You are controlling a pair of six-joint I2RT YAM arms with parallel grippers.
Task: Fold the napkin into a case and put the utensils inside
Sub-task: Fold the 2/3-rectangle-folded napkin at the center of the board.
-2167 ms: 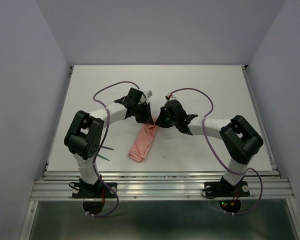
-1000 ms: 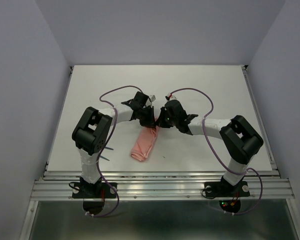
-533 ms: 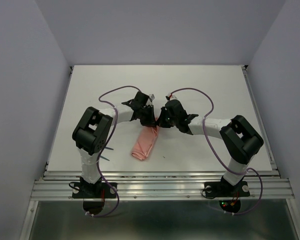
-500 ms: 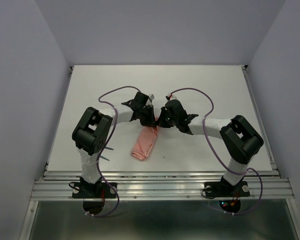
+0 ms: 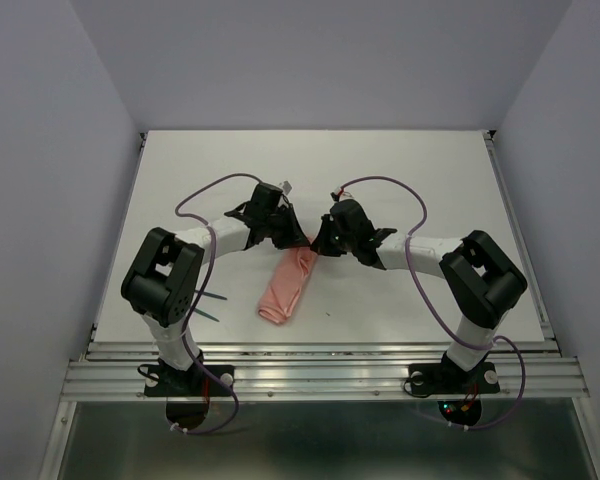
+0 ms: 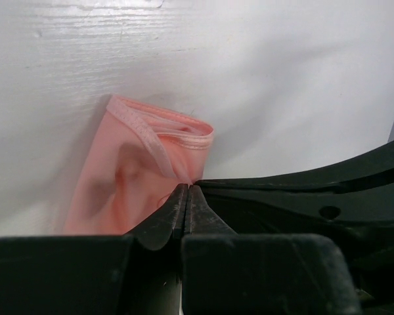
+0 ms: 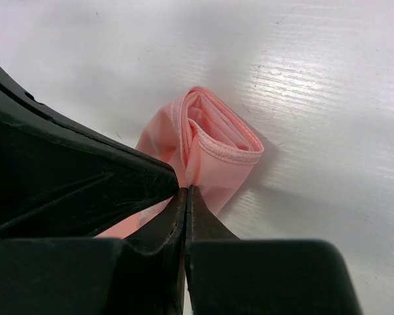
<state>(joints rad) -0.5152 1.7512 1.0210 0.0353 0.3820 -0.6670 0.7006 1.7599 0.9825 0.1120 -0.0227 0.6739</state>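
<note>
We see the napkin (image 5: 288, 285) lying near the middle of the white table (image 5: 400, 170). It is folded into a long thin pink strip that runs from 1 o'clock down to 7 o'clock.

Both grippers meet at its 1 o'clock end. The left gripper (image 5: 297, 241) comes in from 9 o'clock and the right gripper (image 5: 315, 246) from 3 o'clock.

Up close, the left gripper (image 6: 187, 195) has its jaws shut, pinching the edge of the napkin (image 6: 134, 180). The right gripper (image 7: 186, 195) is shut tight too, and the hem of the napkin (image 7: 213, 154) runs right into its tips (the cloth looks like a little open tube from here).

The utensils (image 5: 212, 313) are thin dark green sticks at 8 o'clock from the napkin, partly hidden by the left arm (image 5: 165, 280).
</note>
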